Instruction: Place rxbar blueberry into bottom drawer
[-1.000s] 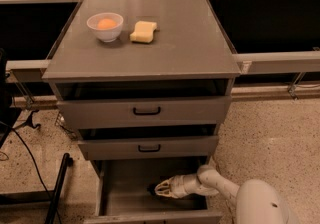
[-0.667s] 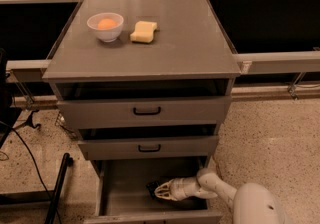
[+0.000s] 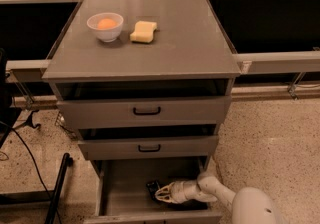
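Down at 6 o'clock in the view, the bottom drawer stands pulled out, its plain grey floor showing below the two shallower drawers. The gripper sits inside it, low over the floor toward the drawer's right half, reaching in from 4 o'clock on a pale arm that bends back to the robot's rounded white body at the lower right corner. The rxbar blueberry, a small dark piece, lies within the drawer at the gripper's tip, on its 10 o'clock side and touching or just short of it; whether the gripper is clamped on the bar or parted from it cannot be told. Above, the middle drawer and the top drawer are each slid out a little, each with a black handle at its centre. On the grey cabinet top, toward 10 o'clock, stands a white bowl with an orange object inside, and a yellow sponge lies just beside the bowl at its 3 o'clock, apart from it. A black cable trails over the speckled floor at 8 o'clock of the cabinet.
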`<action>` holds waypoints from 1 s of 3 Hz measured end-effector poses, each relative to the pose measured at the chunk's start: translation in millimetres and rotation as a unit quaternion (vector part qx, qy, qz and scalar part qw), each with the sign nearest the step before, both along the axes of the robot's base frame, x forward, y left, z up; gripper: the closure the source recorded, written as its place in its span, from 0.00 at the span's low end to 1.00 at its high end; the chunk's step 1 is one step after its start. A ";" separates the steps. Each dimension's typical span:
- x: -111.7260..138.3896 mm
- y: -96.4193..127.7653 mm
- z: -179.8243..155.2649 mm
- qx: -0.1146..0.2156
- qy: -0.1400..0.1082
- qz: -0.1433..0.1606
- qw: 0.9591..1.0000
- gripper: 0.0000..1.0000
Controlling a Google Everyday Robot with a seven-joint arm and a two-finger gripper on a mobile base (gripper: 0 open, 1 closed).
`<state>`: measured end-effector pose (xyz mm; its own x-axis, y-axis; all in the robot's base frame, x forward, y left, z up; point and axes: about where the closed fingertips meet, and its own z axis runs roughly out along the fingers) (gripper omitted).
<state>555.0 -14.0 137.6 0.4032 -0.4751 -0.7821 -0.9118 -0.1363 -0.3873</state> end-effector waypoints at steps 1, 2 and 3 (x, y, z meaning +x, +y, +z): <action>-0.3 0.0 -0.9 0.000 -0.001 0.000 1.000 0.84; -0.3 0.0 -0.9 0.000 -0.001 0.001 1.000 0.61; -0.4 0.1 -0.9 0.000 -0.001 0.001 1.000 0.38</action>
